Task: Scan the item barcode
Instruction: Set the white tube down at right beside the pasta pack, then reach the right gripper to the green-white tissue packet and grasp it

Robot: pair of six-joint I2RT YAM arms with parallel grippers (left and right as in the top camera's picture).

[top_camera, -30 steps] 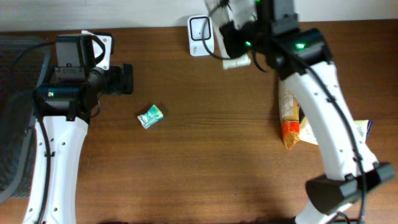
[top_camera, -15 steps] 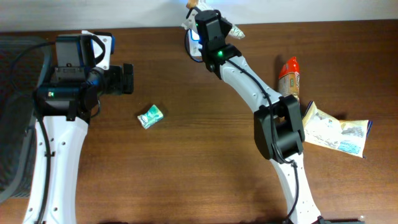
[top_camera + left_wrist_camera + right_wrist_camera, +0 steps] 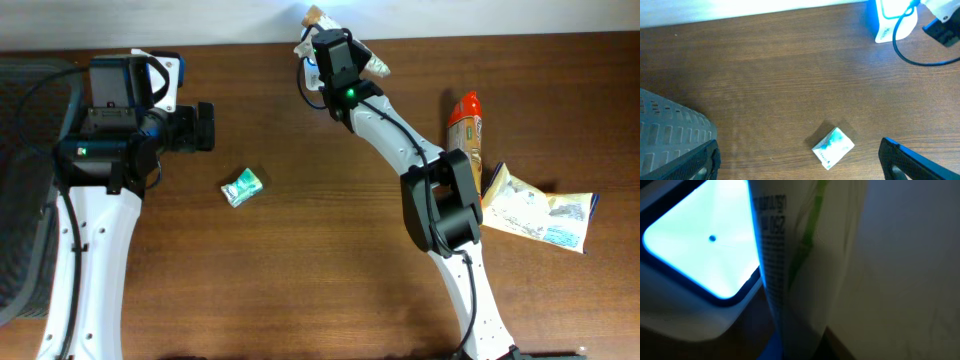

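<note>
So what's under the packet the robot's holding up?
The scanner, its window glowing bright. The packet in the right gripper covers the window's right edge, so whatever lies past there can't be seen.

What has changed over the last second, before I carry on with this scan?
The right gripper, shut on the white packet, moved left and now covers the scanner, whose window glows beside the packet in the right wrist view. The right arm swung in from the right side toward the middle. Unchanged: the left gripper, open and empty, and the small green packet.
</note>
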